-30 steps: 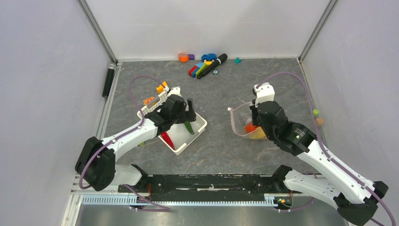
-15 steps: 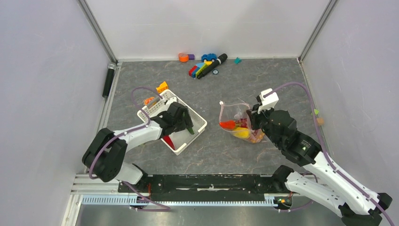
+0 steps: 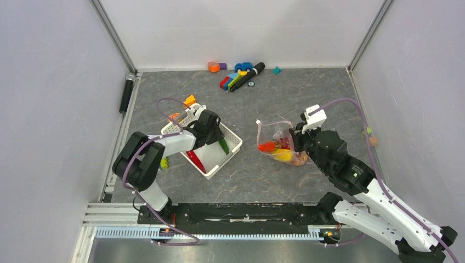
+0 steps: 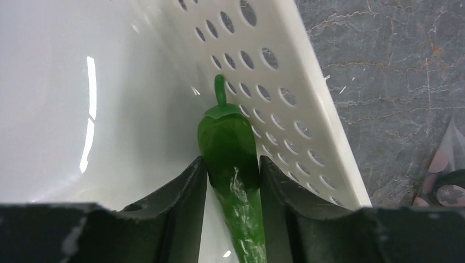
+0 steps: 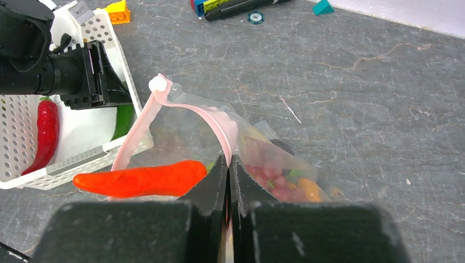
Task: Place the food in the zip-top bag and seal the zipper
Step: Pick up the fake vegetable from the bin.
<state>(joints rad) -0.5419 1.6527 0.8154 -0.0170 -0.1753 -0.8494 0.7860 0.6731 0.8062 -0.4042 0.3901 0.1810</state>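
The white slotted basket (image 3: 234,144) (image 4: 307,93) holds a green chilli (image 4: 229,139) (image 3: 224,146) against its wall and a red chilli (image 3: 194,160) (image 5: 45,131). My left gripper (image 4: 233,162) (image 3: 217,135) reaches down into the basket, its fingers pressed on both sides of the green chilli. The clear zip-top bag (image 3: 281,143) (image 5: 274,164) lies on the table, with mixed food showing through it. An orange-red chilli (image 5: 140,178) (image 3: 266,146) lies at its open mouth. My right gripper (image 5: 228,159) (image 3: 300,139) is shut on the pink zipper (image 5: 142,123) strip.
Toy blocks, a car and a black marker (image 3: 238,76) lie along the back wall. An orange block (image 3: 190,100) sits behind the basket. A black cylinder (image 3: 127,93) lies at the left edge. Small bits (image 3: 370,136) rest by the right wall.
My left gripper has dropped into the basket and closed from wide open onto the green chilli. My right gripper has swung the bag left and down, then held still.
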